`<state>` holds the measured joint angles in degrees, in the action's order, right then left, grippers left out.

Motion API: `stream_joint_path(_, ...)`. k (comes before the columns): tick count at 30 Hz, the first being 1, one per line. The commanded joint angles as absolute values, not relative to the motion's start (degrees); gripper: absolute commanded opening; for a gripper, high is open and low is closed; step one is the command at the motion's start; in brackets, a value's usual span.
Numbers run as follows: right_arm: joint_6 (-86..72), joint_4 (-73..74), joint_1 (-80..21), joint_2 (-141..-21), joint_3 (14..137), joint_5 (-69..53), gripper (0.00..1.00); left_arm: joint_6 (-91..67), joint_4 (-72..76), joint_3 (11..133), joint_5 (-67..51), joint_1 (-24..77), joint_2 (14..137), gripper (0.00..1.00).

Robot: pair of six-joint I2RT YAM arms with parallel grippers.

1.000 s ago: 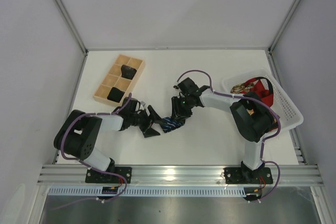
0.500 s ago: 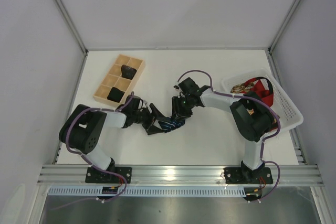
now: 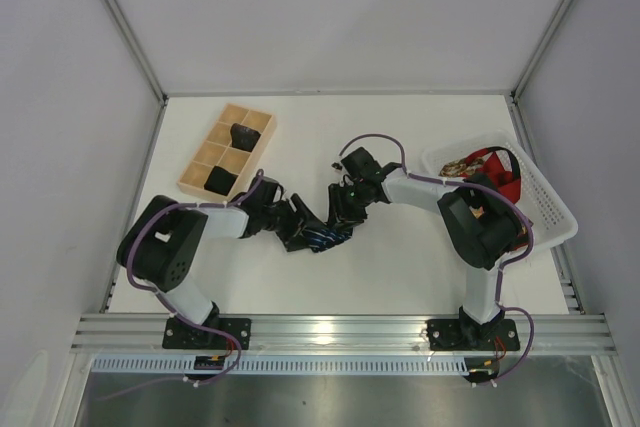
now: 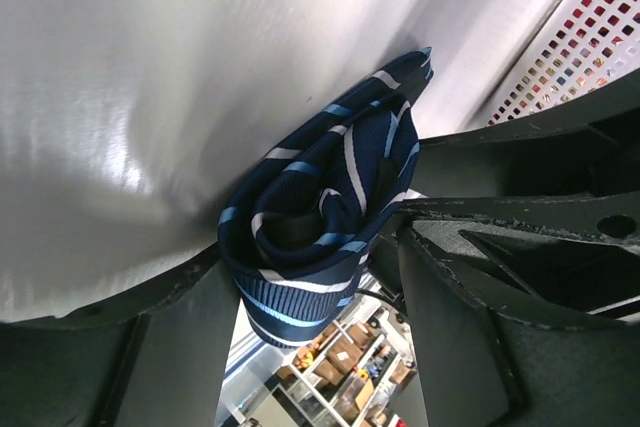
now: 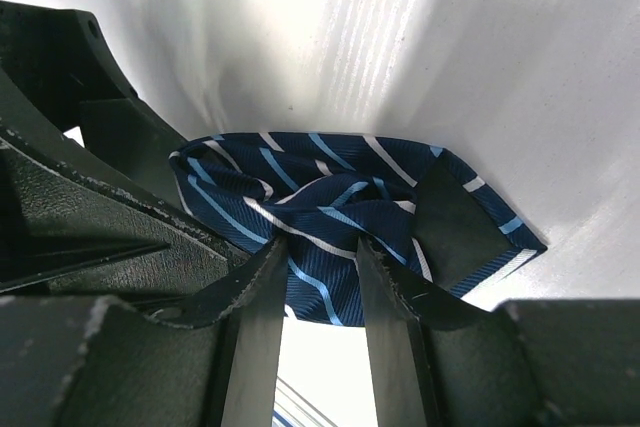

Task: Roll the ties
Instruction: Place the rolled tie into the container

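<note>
A navy tie with pale diagonal stripes lies rolled into a bundle at mid-table, between my two grippers. My left gripper reaches in from the left. In the left wrist view the roll sits between its fingers, with a gap still left to the right one. My right gripper comes from the right. Its fingers pinch a fold of the tie, and the loose end sticks out to the right. Two dark rolled ties sit in a wooden box.
The wooden compartment box stands at the back left. A white perforated basket at the right holds a red tie and a gold-patterned one. Purple cables loop over both arms.
My left gripper has moved right, up against the navy roll, and its jaws have narrowed around it. The right gripper has held its pinch in place.
</note>
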<state>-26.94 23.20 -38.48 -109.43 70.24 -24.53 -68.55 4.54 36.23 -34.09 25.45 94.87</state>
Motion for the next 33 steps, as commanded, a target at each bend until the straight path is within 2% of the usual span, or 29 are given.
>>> stream_joint_path(1,-26.3,22.9,-38.1,-111.4,69.5,-22.8,0.4,-66.3,2.9,35.2,-26.4,27.5,97.7,0.69)
stream_joint_path(6,-26.1,22.9,-38.1,-111.7,69.4,-22.9,0.39,-65.7,4.1,35.3,-25.4,28.6,98.5,0.68)
stream_joint_path(10,-25.9,22.8,-38.1,-111.9,69.4,-23.2,0.39,-65.1,4.8,35.3,-24.4,28.9,98.5,0.63)
stream_joint_path(13,-25.7,22.9,-38.1,-112.1,69.7,-23.4,0.39,-64.3,4.3,35.9,-23.8,29.3,99.3,0.45)
stream_joint_path(17,-25.6,23.2,-38.1,-112.0,69.9,-23.4,0.38,-63.6,4.9,35.7,-23.7,29.4,100.2,0.47)
stream_joint_path(24,-25.3,23.4,-38.1,-112.1,70.2,-23.4,0.38,-62.0,5.3,36.5,-23.4,29.8,100.5,0.43)
stream_joint_path(25,-25.3,23.4,-38.1,-112.1,70.4,-23.4,0.38,-61.3,5.2,36.6,-23.3,29.9,100.5,0.37)
stream_joint_path(27,-25.2,23.6,-38.1,-112.1,70.6,-23.4,0.38,-60.0,4.9,37.0,-23.0,29.9,100.5,0.32)
stream_joint_path(30,-24.9,24.3,-38.1,-112.1,71.5,-23.2,0.38,-58.4,4.6,37.4,-22.6,29.9,100.4,0.18)
stream_joint_path(31,-24.8,24.7,-38.0,-112.1,72.0,-23.1,0.38,-57.9,4.6,37.4,-22.6,29.9,100.4,0.08)
stream_joint_path(33,-24.6,25.3,-37.8,-112.0,72.6,-23.1,0.38,-56.4,3.6,37.8,-22.6,29.9,100.1,0.0)
